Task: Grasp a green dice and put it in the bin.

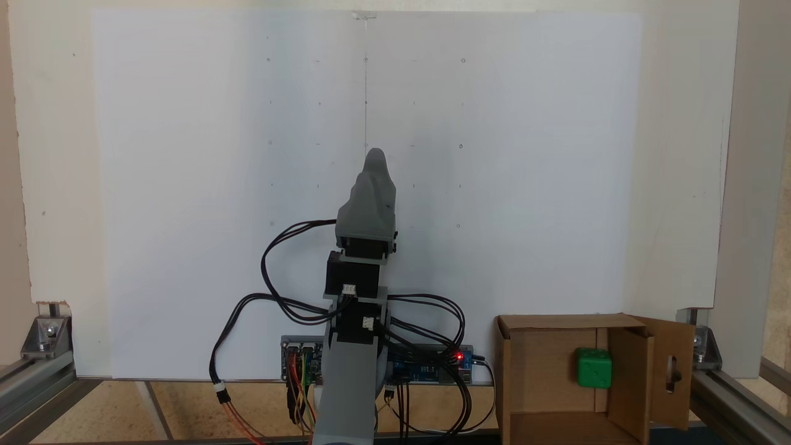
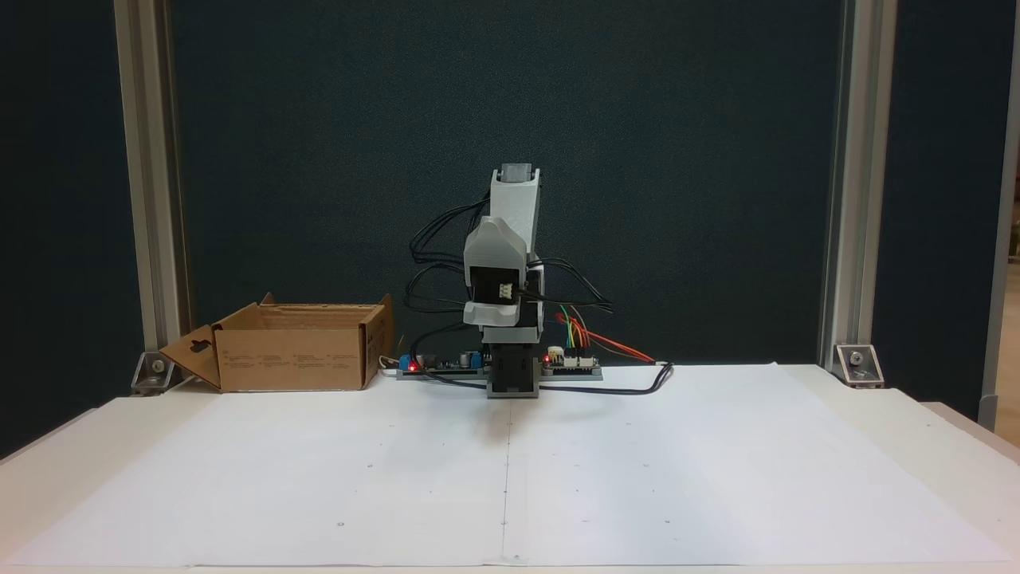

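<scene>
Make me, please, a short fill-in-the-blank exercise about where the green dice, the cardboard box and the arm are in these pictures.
1. The green dice lies inside the ____.
2. The flap with the handle slot is folded ____.
3. The arm's claw is over the ____ sheet, away from the bin.

Missing words: bin; open; white

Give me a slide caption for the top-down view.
Green dice resting inside the cardboard bin, arm folded at centre.

Grey printed arm (image 1: 364,204), black motors, black cables.
</scene>
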